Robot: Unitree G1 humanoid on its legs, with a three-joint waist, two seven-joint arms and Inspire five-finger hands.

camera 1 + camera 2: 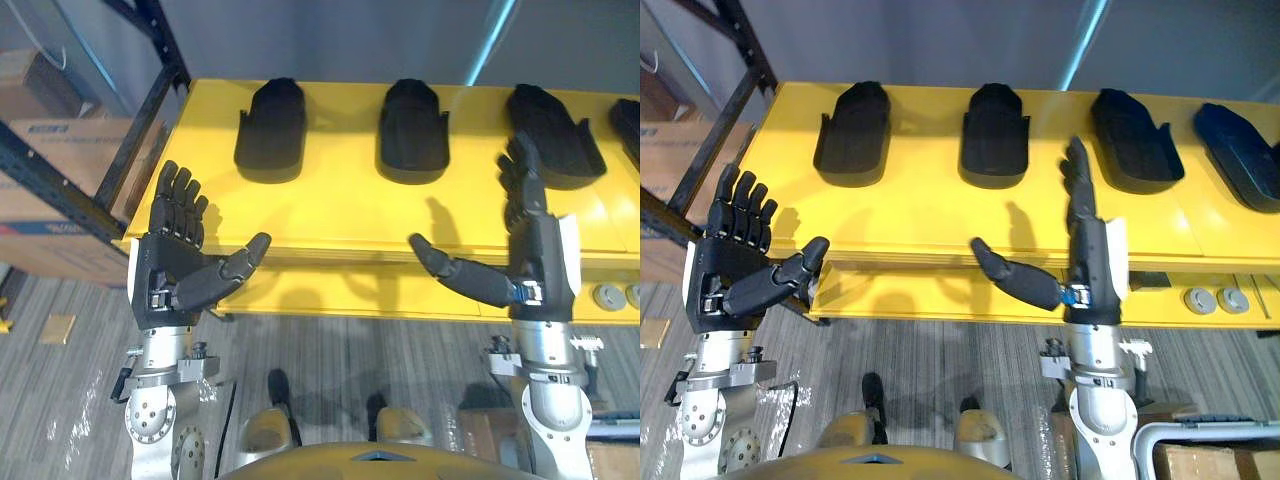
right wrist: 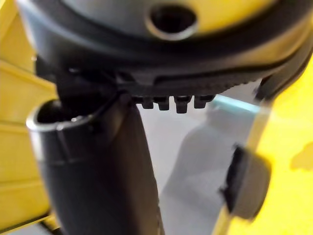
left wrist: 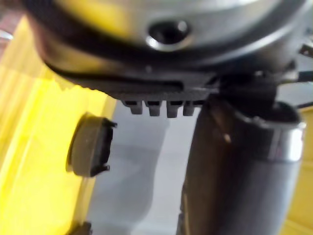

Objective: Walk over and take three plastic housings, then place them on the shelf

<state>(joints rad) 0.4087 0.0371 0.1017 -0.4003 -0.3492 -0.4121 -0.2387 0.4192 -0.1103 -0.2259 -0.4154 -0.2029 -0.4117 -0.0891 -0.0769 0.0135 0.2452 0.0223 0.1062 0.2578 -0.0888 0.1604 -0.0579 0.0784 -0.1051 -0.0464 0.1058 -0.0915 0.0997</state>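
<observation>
Left eye view shows a yellow worktop point(image 1: 330, 215) with black plastic housings in a row along its far part, each with its long axis pointing away from the robot. Going from left to right: the left robot hand point(image 1: 180, 262) is held up at the near left edge, fingers straight and thumb spread, holding nothing. The left housing point(image 1: 270, 130) lies ahead of it, a little to its right. The middle housing point(image 1: 412, 130) lies between both hands. The right robot hand point(image 1: 530, 255) is also open and empty, and the right housing point(image 1: 555, 135) lies straight ahead, just beyond its fingertips, so it seems the nearest pair. A fourth dark piece point(image 1: 1240, 140), maybe bluish, lies further right.
</observation>
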